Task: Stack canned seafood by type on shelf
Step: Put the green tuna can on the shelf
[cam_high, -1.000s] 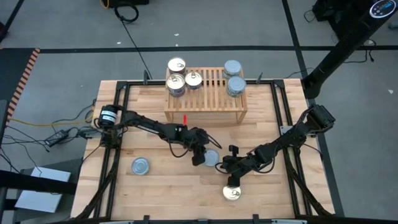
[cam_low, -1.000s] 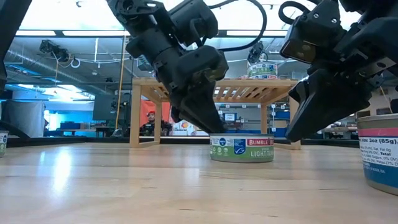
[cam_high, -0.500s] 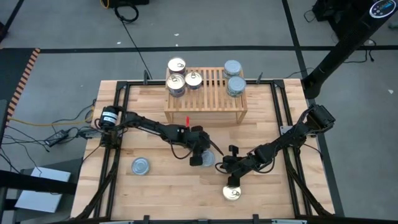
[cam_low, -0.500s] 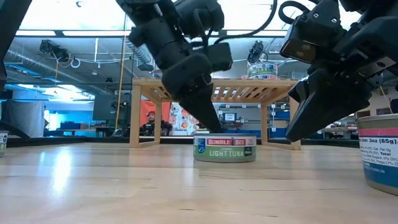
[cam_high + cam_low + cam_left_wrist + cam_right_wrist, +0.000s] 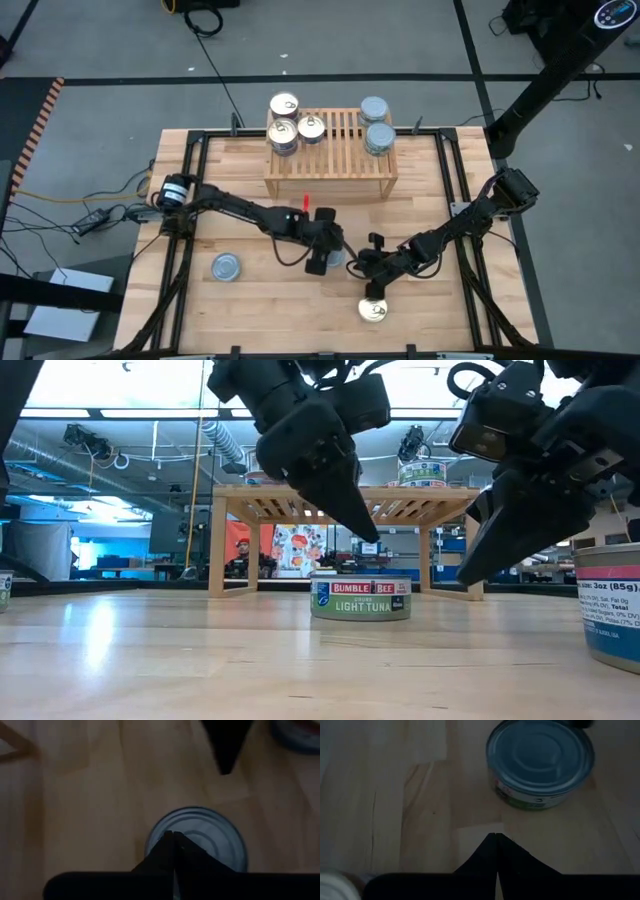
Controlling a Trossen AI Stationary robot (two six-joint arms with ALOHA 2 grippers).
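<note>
- The shelf (image 5: 330,158) stands at the worktop's (image 5: 270,310) twelve o'clock edge, already sorted by type: gold-topped tins (image 5: 311,128) grouped at its left end, silver-topped tins (image 5: 378,137) at its right end, presumably so each kind builds its own stack.
- One gold-topped tin (image 5: 284,105) lies just past the shelf's far-left corner in the high view; whether it rests on the shelf cannot be told.
- Three tins remain loose on the worktop: a silver-topped one (image 5: 226,267) at eight o'clock, a gold-topped one (image 5: 374,311) at six o'clock, and the tuna tin (image 5: 361,598) near the centre.
- The left gripper (image 5: 375,527) hangs above the tuna tin with its jaws pressed together into a point, holding nothing; the tin sits flat on the wood, apart from the tip.
- The right gripper (image 5: 372,288) waits at about five o'clock of that tin, jaws also pressed together and empty, just above the gold-topped tin.
- Judged from this, the tuna tin is not gripped; the left jaws would need to spread before straddling it.
</note>
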